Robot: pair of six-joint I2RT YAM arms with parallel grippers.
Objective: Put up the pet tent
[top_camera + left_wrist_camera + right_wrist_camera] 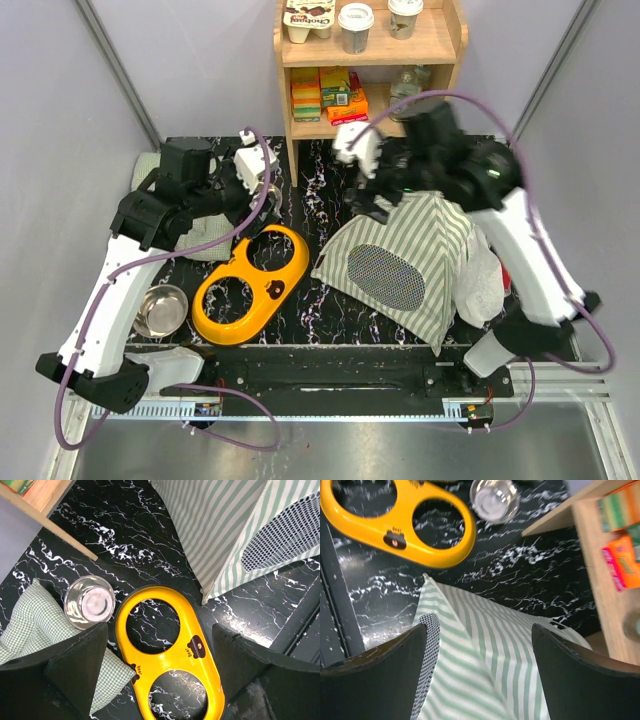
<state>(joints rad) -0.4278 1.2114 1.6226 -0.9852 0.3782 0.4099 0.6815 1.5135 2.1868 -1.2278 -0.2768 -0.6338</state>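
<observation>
The pet tent (400,262) stands raised on the right half of the black marble table, striped green and white, its oval mesh panel (385,277) facing the near edge. My right gripper (372,198) hovers open just over the tent's far top edge; the right wrist view has the striped fabric (485,670) below and between the spread fingers (395,665) of that gripper (479,630), with nothing gripped. My left gripper (252,190) hangs open over the table's left half, its fingers framing the yellow bowl holder (170,650), while the tent's corner (220,535) lies to the right.
A yellow bowl holder (250,285) lies left of the tent. One steel bowl (162,310) sits at the near left, another (90,602) beside a green checked cushion (35,625). A wooden shelf (370,70) stands at the back. A white bag (485,285) is beside the right arm.
</observation>
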